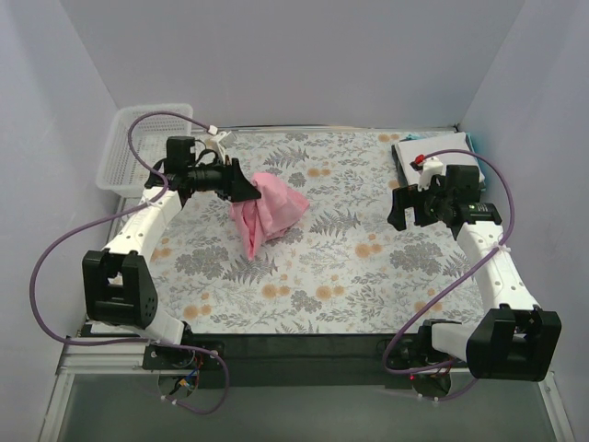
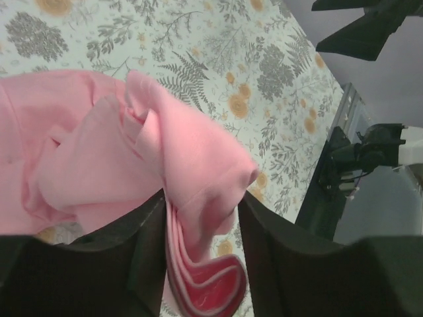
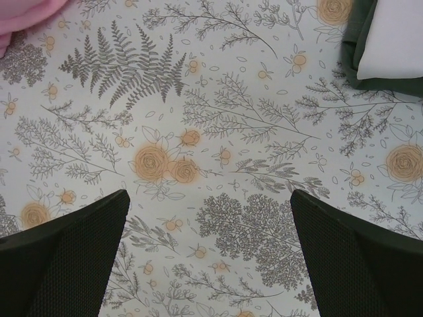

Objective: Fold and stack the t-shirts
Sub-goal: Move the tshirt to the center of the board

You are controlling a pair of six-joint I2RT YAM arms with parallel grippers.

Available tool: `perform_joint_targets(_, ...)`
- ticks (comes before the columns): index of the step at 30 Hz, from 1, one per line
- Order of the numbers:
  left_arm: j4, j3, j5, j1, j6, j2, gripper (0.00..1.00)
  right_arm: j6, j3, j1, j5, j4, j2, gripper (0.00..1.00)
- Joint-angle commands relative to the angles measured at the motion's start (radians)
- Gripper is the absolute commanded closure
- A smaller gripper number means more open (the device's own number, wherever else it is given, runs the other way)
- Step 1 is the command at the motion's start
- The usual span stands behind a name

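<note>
Top view: the pink shirt point(image 1: 267, 214) is seen bunched left of the middle of the tablecloth point(image 1: 350, 267) and is being let go at its upper left edge by the left gripper point(image 1: 241, 191), presumably so that it can be spread flat before folding; the folded shirts point(image 1: 433, 147) are laid at the far right corner, apparently as the stack to be added to; the right gripper point(image 1: 398, 210) is held near them, well apart from the pink shirt; the basket point(image 1: 138, 147) is set at the far left. Whether the bunch is raised clear of the tablecloth cannot be told from above; the number of folded shirts is hidden by the right arm.

Left wrist view: the left gripper point(image 2: 201, 224) is opening around several layers of the pink shirt point(image 2: 132, 165); a darker pink roll is hung below the fingers and cut off by the frame; which part of the garment is being let go cannot be made out.

Right wrist view: the right gripper point(image 3: 208, 224) is spread wide with nothing held, over bare tablecloth point(image 3: 218, 119), seemingly kept ready; only a corner of the pink shirt point(image 3: 26, 13) and a white-on-dark corner of the folded shirts point(image 3: 396, 33) are shown, both cut off.
</note>
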Motion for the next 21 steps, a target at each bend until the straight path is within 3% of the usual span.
perform_joint_targets(1,-0.237,-0.007,0.006,-0.005,0.316,0.003,0.57,-0.019,0.039,-0.005,-0.07,-0.01,0.002,0.02)
perform_joint_targets(2,-0.287,-0.012,-0.031,-0.002,0.361,0.017,0.46,-0.025,0.035,-0.005,-0.081,-0.01,0.003,0.02)
perform_joint_targets(8,-0.339,-0.064,-0.077,0.124,0.47,-0.029,0.37,-0.029,0.044,-0.004,-0.171,-0.003,0.086,0.02)
perform_joint_targets(10,-0.353,-0.058,-0.106,0.12,0.498,-0.058,0.24,-0.022,0.062,-0.002,-0.2,-0.002,0.14,0.03)
perform_joint_targets(16,-0.186,-0.064,-0.361,-0.037,0.385,-0.033,0.24,0.033,0.136,-0.001,-0.273,0.024,0.284,0.16)
perform_joint_targets(18,-0.146,-0.036,-0.468,-0.054,0.326,0.051,0.25,0.046,0.157,0.001,-0.279,0.026,0.315,0.2)
perform_joint_targets(21,-0.119,0.054,-0.522,-0.072,0.292,0.177,0.28,0.06,0.179,-0.001,-0.273,0.027,0.347,0.23)
